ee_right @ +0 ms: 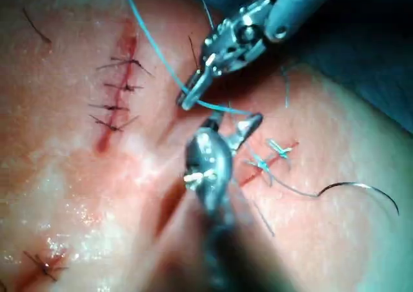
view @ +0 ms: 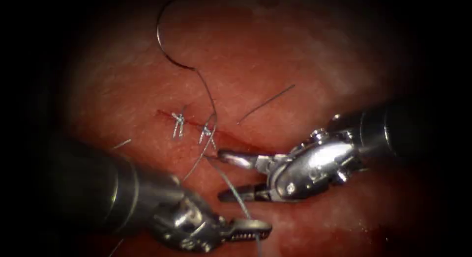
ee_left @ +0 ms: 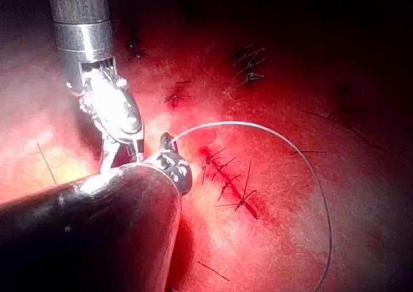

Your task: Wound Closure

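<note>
The right arm's tool (view: pixel 222 173) reaches in from the right with its jaws spread wide, and a strand of thread (view: pixel 231 185) runs through the gap between them without either jaw pinching it. The left arm's tool (view: pixel 263 229) sits just below, jaws closed on that same thread near their tips. The curved needle (view: pixel 164 45) lies free on the tissue (view: pixel 305 55), well away from both sets of jaws, beyond the two knotted stitches (view: pixel 178 124) on the cut (view: pixel 231 138); neither tool holds it, and it is not in the tissue.

The right wrist view adds the needle (ee_right: pixel 368 190) resting past those stitches with thread trailing from it, and a separate, already closed row of dark stitches (ee_right: pixel 116 92) off to the far side of the left tool (ee_right: pixel 187 98). The left wrist view shows the thread (ee_left: pixel 284 137) arcing out from its own jaws over that same older row (ee_left: pixel 229 179), with the right tool (ee_left: pixel 119 159) close beside.
</note>
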Controlling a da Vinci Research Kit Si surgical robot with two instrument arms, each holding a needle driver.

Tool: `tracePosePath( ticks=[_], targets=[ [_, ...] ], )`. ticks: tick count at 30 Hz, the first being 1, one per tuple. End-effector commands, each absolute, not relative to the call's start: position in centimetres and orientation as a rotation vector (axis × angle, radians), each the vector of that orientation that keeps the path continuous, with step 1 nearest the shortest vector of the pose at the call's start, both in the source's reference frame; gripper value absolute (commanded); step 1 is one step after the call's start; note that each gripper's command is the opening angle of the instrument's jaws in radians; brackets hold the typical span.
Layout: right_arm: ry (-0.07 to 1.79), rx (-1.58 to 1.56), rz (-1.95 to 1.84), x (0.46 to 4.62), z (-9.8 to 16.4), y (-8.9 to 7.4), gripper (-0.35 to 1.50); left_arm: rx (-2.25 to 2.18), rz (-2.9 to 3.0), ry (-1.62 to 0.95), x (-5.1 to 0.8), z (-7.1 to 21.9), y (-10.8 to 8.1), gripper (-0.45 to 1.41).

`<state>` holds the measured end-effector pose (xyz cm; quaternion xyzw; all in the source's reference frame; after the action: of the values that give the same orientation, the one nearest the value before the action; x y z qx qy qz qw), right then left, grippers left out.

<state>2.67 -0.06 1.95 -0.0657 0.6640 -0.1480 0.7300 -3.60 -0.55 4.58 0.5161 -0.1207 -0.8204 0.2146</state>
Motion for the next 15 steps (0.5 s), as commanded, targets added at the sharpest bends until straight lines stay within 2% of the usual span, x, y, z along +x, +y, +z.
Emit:
tracePosePath(
  ticks=[1, 4, 6, 8, 10, 11, 15],
  targets=[
    [1.467, -0.143, -0.331, 2.73, 1.96, -0.19, 1.04, 1.433, -2.277, -0.329, -3.64, 4.62, -0.67, -0.45],
    [1.481, -0.141, -0.334, 2.73, 1.93, -0.20, 0.94, 1.435, -2.281, -0.321, -3.63, 4.62, -0.67, -0.45],
    [1.496, -0.133, -0.345, 2.73, 1.91, -0.21, 0.64, 1.429, -2.285, -0.324, -3.63, 4.62, -0.67, -0.45],
    [1.509, -0.130, -0.352, 2.73, 1.89, -0.23, 0.07, 1.430, -2.284, -0.323, -3.62, 4.62, -0.67, -0.45],
    [1.519, -0.119, -0.364, 2.74, 1.87, -0.23, -0.25, 1.431, -2.290, -0.320, -3.61, 4.62, -0.66, -0.45],
    [1.523, -0.114, -0.370, 2.74, 1.86, -0.23, -0.35, 1.429, -2.292, -0.321, -3.61, 4.62, -0.66, -0.45],
    [1.513, -0.106, -0.386, 2.72, 1.84, -0.23, -0.35, 1.428, -2.292, -0.320, -3.58, 4.61, -0.65, -0.45]
  ],
)
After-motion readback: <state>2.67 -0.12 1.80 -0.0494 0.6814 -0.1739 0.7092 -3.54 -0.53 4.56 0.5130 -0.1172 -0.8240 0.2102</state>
